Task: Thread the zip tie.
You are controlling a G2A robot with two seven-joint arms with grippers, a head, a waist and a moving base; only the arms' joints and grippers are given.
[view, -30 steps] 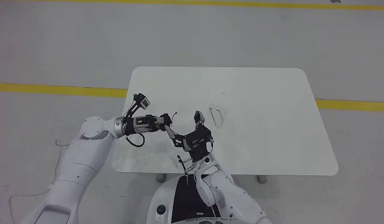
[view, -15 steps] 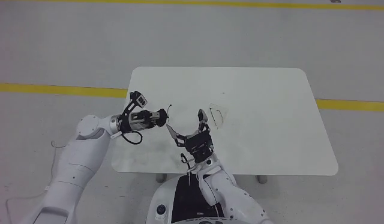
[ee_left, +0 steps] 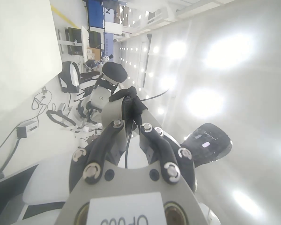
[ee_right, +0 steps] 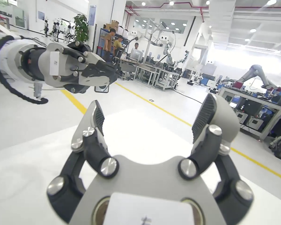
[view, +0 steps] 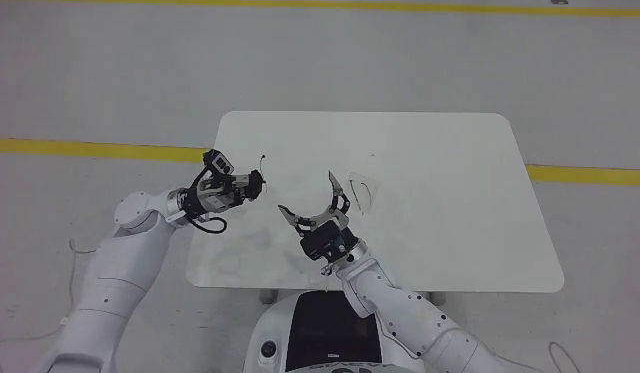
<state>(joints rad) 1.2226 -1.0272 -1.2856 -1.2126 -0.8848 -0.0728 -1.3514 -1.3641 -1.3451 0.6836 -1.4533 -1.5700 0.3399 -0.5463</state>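
Zip tie [ee_left: 128,139], thin and black, is pinched in the closed left gripper [view: 255,183], just inside the left edge of the table [view: 450,163]. To its right, well apart, the right gripper [view: 308,196] gapes wide with nothing in it, about midway between the front and back edges. Thin dark curved strips lie just right of that, and most of the tabletop stretches on past it.

The zip tie [ee_left: 127,141] is black; the table [view: 450,173] is white. The floor [view: 320,63] is pale grey with yellow stripes [view: 300,3]. The right gripper [ee_right: 152,104] has grey fingers [ee_right: 226,115] with black ribbed pads [ee_right: 201,115].

Table [view: 460,173] room beyond right end effector [view: 308,195]
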